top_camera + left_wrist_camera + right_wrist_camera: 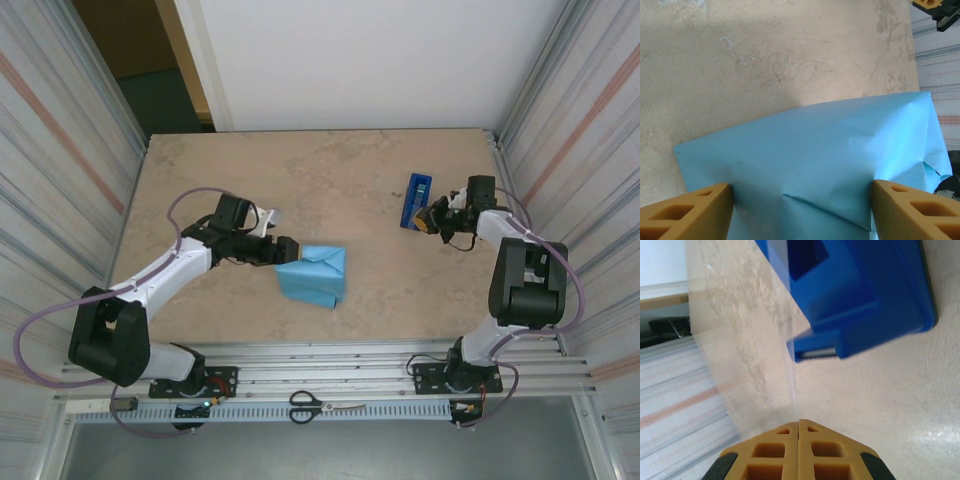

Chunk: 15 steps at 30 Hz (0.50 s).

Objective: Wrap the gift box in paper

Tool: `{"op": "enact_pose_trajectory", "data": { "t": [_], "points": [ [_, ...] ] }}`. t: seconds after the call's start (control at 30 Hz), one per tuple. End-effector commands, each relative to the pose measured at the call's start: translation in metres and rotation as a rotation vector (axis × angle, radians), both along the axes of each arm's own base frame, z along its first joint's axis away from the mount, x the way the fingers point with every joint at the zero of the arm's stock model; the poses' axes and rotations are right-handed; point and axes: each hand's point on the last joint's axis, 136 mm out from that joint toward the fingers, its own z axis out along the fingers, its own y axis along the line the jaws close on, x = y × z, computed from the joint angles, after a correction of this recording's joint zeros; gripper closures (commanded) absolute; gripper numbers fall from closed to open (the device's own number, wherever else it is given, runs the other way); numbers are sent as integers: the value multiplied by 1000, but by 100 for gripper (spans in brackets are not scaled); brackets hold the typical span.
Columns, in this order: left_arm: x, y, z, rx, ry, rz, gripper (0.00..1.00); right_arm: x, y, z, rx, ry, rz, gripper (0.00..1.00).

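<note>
The paper (pixel 312 275), light blue side out, is folded into a squat bundle at the middle of the table; the gift box is hidden under it. My left gripper (pixel 285 250) reaches in from the left. In the left wrist view its orange fingers (pixel 700 210) stand wide apart over the paper (pixel 825 155), so the left gripper (pixel 802 192) does not grip the bundle. My right gripper (pixel 428 220) is at the right by the blue tape dispenser (pixel 416 198). The right gripper (pixel 799 422) is shut on a strip of clear tape (pixel 792 385) stretched from the dispenser (pixel 865 290).
Scissors (pixel 322 405) lie on the metal rail at the near edge between the arm bases. Ribbed walls close in the table on the left and right. Bare tabletop (pixel 330 170) lies behind the bundle.
</note>
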Motion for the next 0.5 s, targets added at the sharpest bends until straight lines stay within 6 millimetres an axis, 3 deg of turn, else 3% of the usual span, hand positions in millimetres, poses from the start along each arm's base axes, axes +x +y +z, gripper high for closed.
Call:
{"op": "enact_pose_trajectory", "data": {
  "t": [0.0, 0.27, 0.47],
  "points": [
    [-19, 6, -30, 80, 96, -17, 30, -14, 9, 3, 25, 18, 3, 100],
    [-20, 7, -32, 85, 101, -18, 29, -25, 11, -17, 4, 53, -10, 100],
    [-20, 6, -29, 80, 98, -20, 30, -23, 5, -44, -62, 63, -17, 100]
  ]
}}
